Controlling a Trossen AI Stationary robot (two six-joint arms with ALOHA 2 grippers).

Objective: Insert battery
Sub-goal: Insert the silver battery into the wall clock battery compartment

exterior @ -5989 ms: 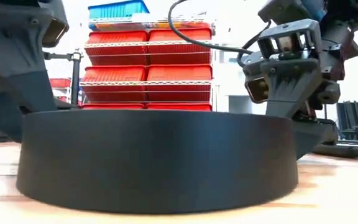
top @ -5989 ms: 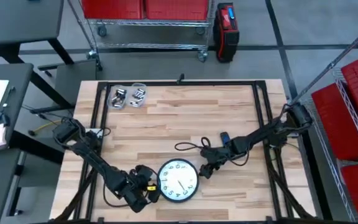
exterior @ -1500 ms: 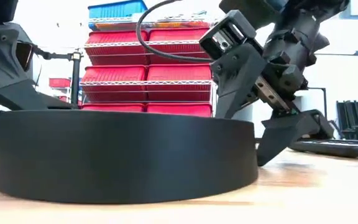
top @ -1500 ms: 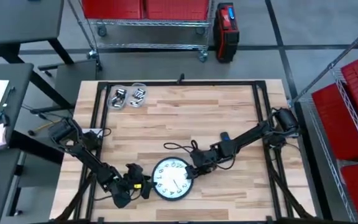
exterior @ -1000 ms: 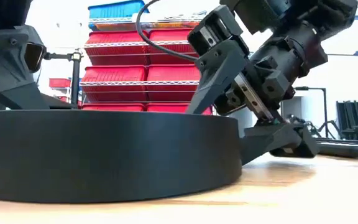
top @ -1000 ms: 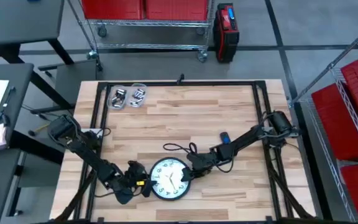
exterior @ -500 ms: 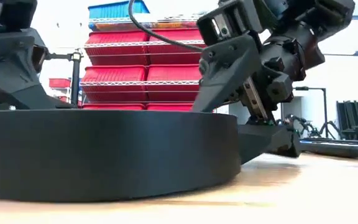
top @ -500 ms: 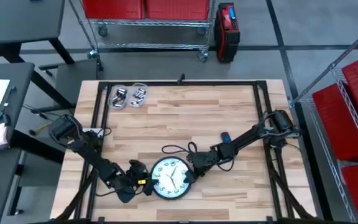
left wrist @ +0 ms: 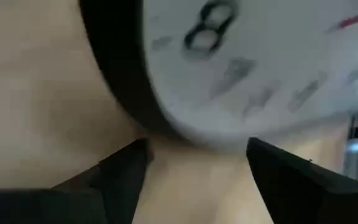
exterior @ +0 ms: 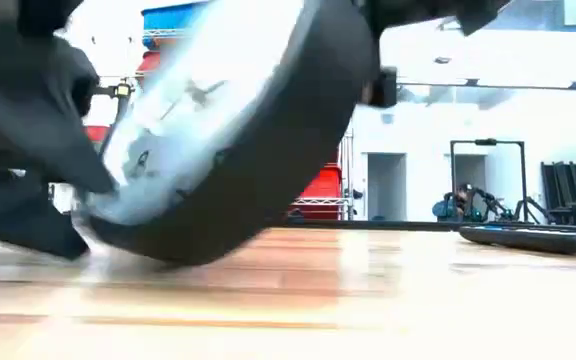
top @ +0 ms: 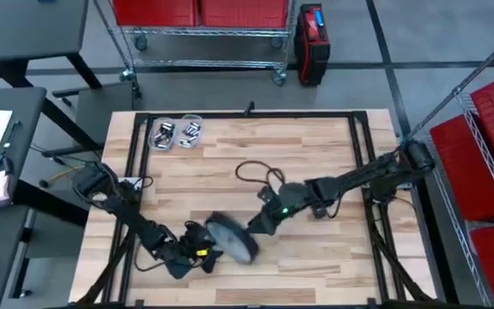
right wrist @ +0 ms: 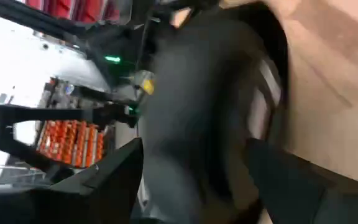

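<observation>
Clock [top: 231,238] sits tipped on edge at 6 o'clock of the table [top: 316,146], left tool [top: 197,255] spread wide at its rim, right tool [top: 260,225] grip unclear; we judge we're mid-flip, next exposing the back for a battery.

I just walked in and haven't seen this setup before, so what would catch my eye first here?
The wall clock near the table's front edge stands tipped up on its rim, white face leaning toward the left gripper, with the right gripper at its raised back. Two clear containers of batteries sit at the far left corner of the wooden table.
</observation>
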